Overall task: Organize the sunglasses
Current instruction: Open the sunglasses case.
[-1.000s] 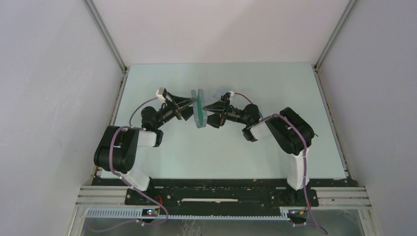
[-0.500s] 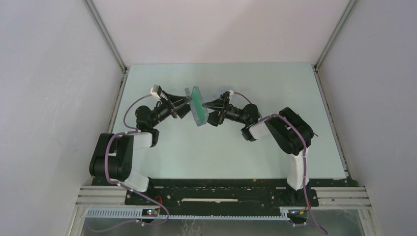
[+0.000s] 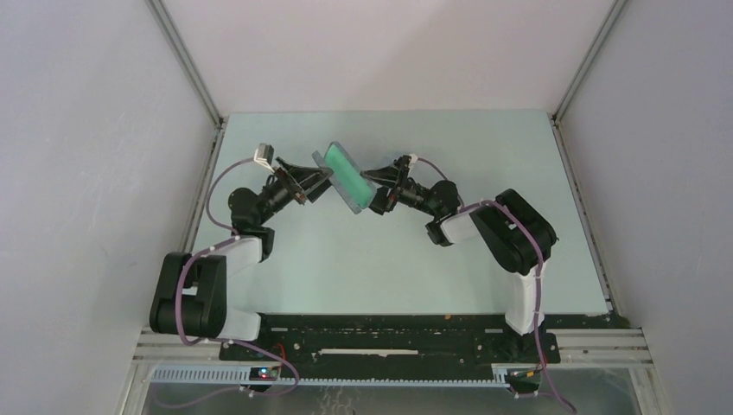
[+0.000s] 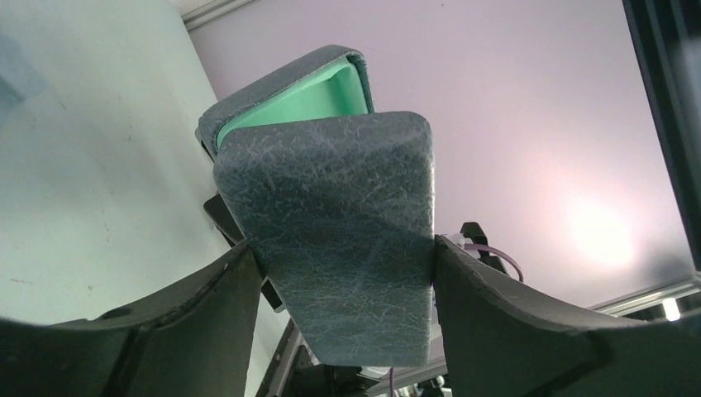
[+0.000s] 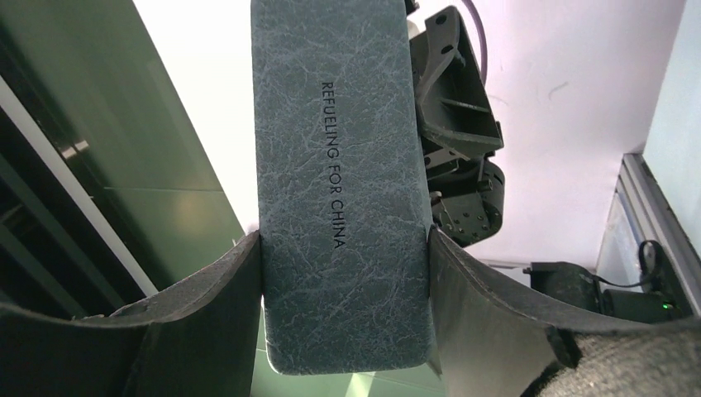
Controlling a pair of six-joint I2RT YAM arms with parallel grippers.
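Since a second ago the case (image 3: 346, 180) has swung from standing edge-on between my two grippers to lying slantwise, its green lining turned up toward the overhead camera. My left arm has also risen a little.

My left gripper (image 3: 316, 181) is standing wide, its fingers (image 4: 207, 306) pressing the flanks of one grey shell of the case. My right gripper (image 3: 379, 188) is spread just as wide and is clamping the other shell, the one with lettering printed along it. I am gripping one half in each so that the case is staying hinged apart. I appear to be holding it lifted off the table (image 3: 389, 259), so neither shell is dragging as it turns.

From the left wrist, the lined half is showing behind the gripped one, so the mouth is gaping away from that camera. I judge that I am tilting the opening into view, either to check the hollow or to ready it for closing.

The sunglasses are not showing in any view. What I am seeing of the lining looks bare, but part of the hollow is hidden, so I cannot tell whether they are already inside. Pulling the shells unevenly could strain the hinge or let one slip from my fingers.
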